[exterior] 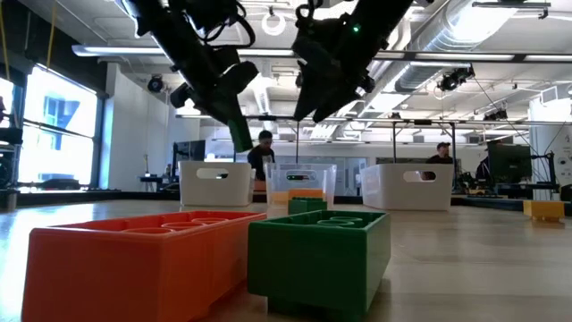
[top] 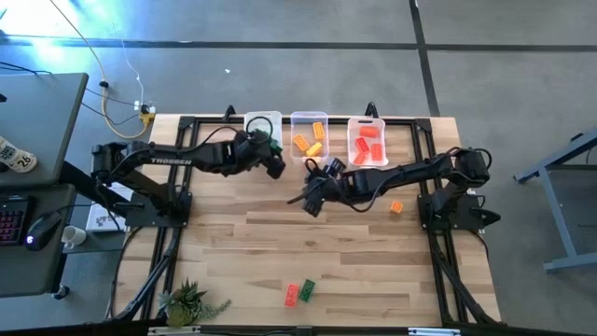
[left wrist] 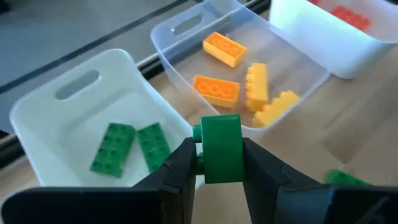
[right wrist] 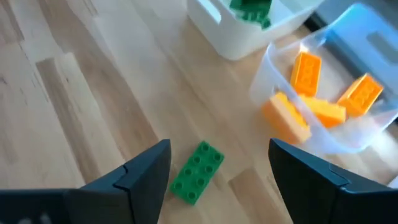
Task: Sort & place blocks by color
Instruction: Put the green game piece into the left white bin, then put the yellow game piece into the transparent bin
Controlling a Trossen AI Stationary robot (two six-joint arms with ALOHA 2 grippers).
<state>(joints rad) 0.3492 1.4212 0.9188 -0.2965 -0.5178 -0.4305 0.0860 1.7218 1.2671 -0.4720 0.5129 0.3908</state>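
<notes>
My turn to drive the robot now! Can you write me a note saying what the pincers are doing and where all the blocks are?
Left pincer: shut on a green block, over the near edge of the green bin, which holds two green blocks.
Right pincer: open, above a loose green block on the table.
Done: four orange blocks in the middle bin, several red in the red bin.
Left: drop the held green; then the loose one, the orange block by the right arm, and the red and green pair at the front edge.

Three bins (top: 309, 119), potted plant (top: 189, 301)

Three bins (top: 309, 122) – two arms (top: 168, 159).
</notes>
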